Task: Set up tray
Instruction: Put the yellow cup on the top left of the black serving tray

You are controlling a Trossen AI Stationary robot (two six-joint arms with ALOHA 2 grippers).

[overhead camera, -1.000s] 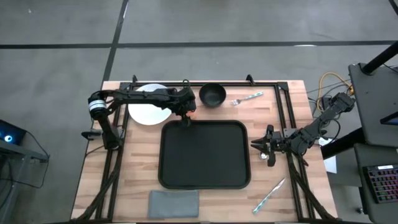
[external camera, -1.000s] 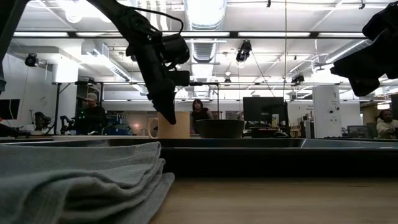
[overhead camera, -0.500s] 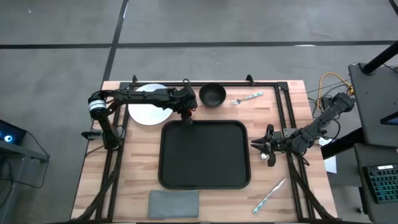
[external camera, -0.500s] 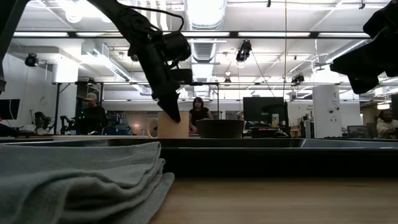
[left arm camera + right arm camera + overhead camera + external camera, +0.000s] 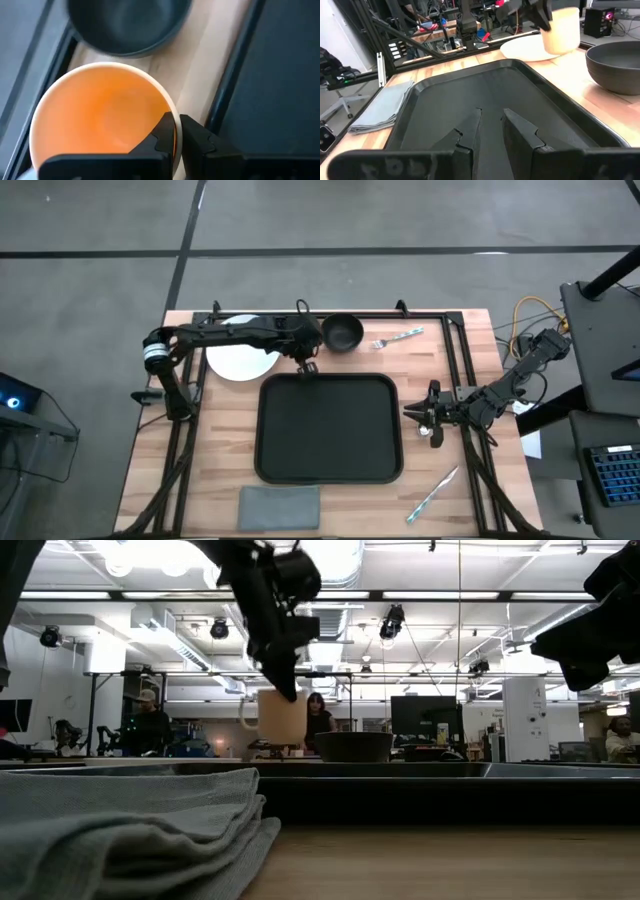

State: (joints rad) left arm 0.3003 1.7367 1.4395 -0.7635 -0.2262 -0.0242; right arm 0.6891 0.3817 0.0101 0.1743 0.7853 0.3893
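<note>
A cream mug (image 5: 282,718) with an orange inside (image 5: 100,115) hangs just above the table's far side, between the white plate (image 5: 240,348) and the dark bowl (image 5: 342,332). My left gripper (image 5: 308,360) is shut on it from above. The large black tray (image 5: 330,428) lies flat in the table's middle, with nothing on it. My right gripper (image 5: 422,418) waits at the tray's right edge, level and well above the table, its fingers (image 5: 515,125) slightly open with nothing between them. My left gripper has the mug's rim (image 5: 175,120) on the side toward the tray, one finger (image 5: 162,137) inside the mug and one (image 5: 197,140) outside its wall. The fingers slant down from above. The mug hangs upright below them, lifted clear of the table, handle (image 5: 245,715) turned away from the bowl.
A fork (image 5: 398,337) lies right of the bowl at the far edge. A folded grey cloth (image 5: 279,506) lies at the near edge, and a long utensil (image 5: 432,495) at the near right. A black frame (image 5: 455,360) runs along the table's sides.
My left gripper has taken hold of the mug, which stood on the table, and raised it clear. It has brought it almost straight up. The mug stays upright. My right gripper has kept still.
</note>
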